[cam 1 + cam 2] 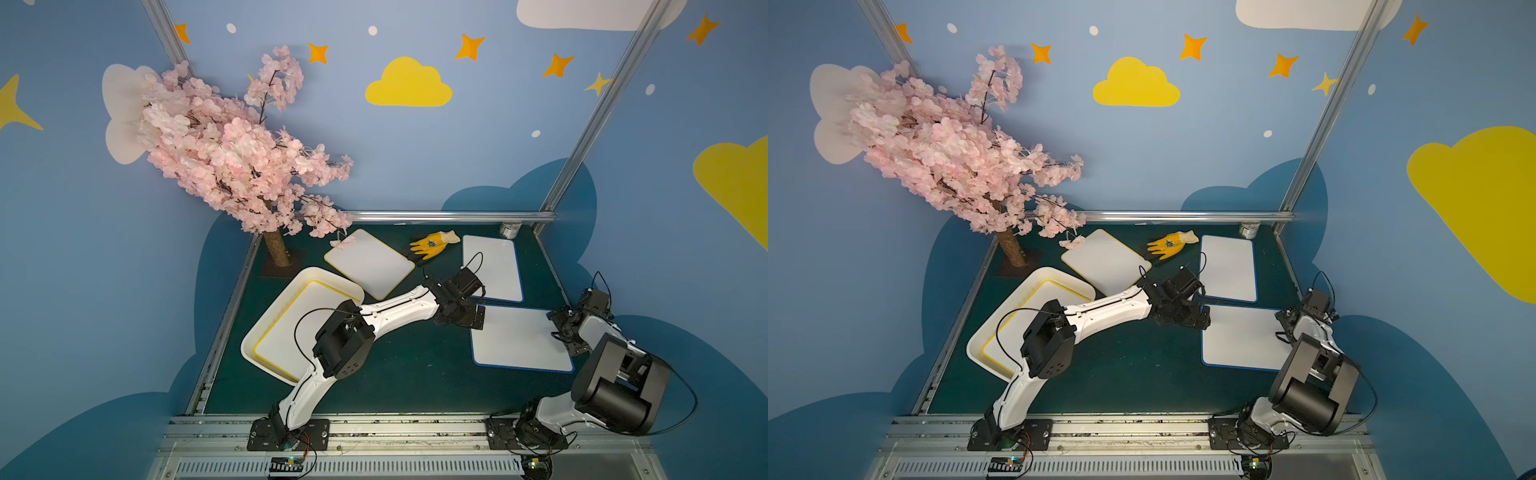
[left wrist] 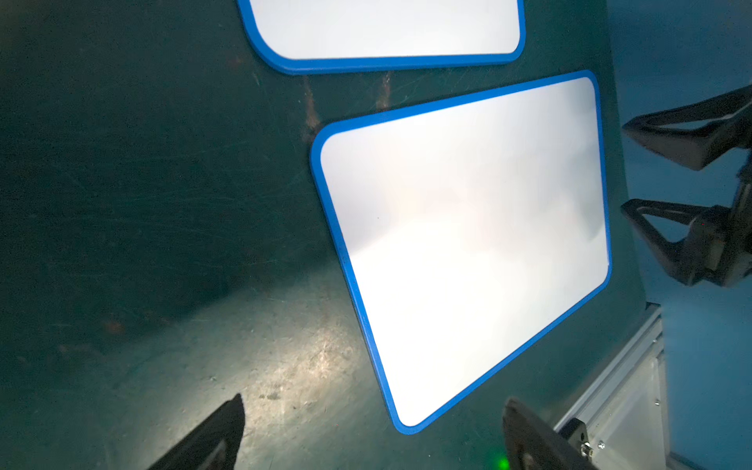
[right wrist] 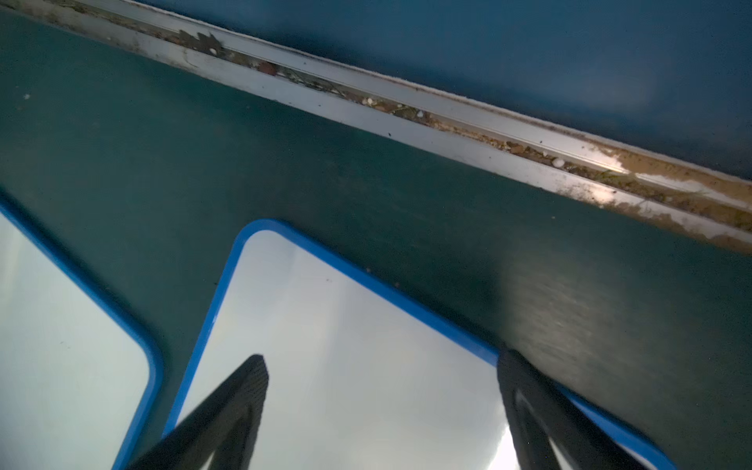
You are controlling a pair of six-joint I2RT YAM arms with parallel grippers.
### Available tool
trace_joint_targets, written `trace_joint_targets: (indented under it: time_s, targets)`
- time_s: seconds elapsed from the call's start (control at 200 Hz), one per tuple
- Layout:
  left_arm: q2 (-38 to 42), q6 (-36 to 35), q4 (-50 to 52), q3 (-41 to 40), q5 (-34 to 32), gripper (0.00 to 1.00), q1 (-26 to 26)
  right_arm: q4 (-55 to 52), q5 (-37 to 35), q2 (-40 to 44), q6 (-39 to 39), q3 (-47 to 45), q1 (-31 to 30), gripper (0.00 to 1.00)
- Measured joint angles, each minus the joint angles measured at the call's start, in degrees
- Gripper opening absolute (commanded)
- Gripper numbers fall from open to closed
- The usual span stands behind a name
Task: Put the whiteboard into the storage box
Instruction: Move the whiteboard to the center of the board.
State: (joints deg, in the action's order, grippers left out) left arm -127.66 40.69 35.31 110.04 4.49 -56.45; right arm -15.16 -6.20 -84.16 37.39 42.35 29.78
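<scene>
A dark green tabletop (image 1: 415,370) carries four whiteboards under an artificial cherry tree (image 1: 232,166). The white storage box (image 1: 259,328) sits at the table's left side, with a yellow-framed whiteboard (image 1: 291,332) already lying flat inside it. A second yellow-framed whiteboard (image 1: 370,262) lies on the table just beyond the box.

Two blue-framed boards lie flat at the right. Both arms close on the nearer blue-framed whiteboard (image 1: 519,338), while the farther blue-framed whiteboard (image 1: 492,266) lies untouched.

The left gripper (image 2: 374,401) reaches across to the near board's far left corner, jaws spread wide and empty. The right gripper (image 3: 381,356) stands at the opposite edge, also spread. One finger is over the white face, the other at the blue rim; contact cannot be told.

The step appears to be the approach for a pick-up. Because the board lies flat, the next move likely calls for raising one edge before closing on it and carrying it left to the box.

A yellow work glove (image 1: 432,245) and a small can (image 1: 510,229) lie at the back.
</scene>
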Motion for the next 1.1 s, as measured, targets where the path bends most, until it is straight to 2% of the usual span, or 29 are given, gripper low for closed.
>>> trace_joint_targets:
  time_s: [0.426,0.661,0.936,1.102]
  targets:
    - [0.0,2.0,-1.5,-0.4,1.2,1.0,-0.1,0.3,3.8,-5.3,0.1,2.5,1.7,0.89]
    - [0.0,2.0,-2.6,-4.1,1.3,0.99,0.5,-1.6,8.2,-5.9,0.1,4.1,1.7,0.87]
    - [0.8,2.0,-2.8,-7.8,1.2,1.0,2.4,-3.6,12.5,-6.4,0.1,5.2,-1.8,0.86]
    - [4.4,2.0,-3.6,-12.3,0.5,0.99,3.7,-4.9,13.2,-7.3,-0.2,6.3,-4.4,0.86]
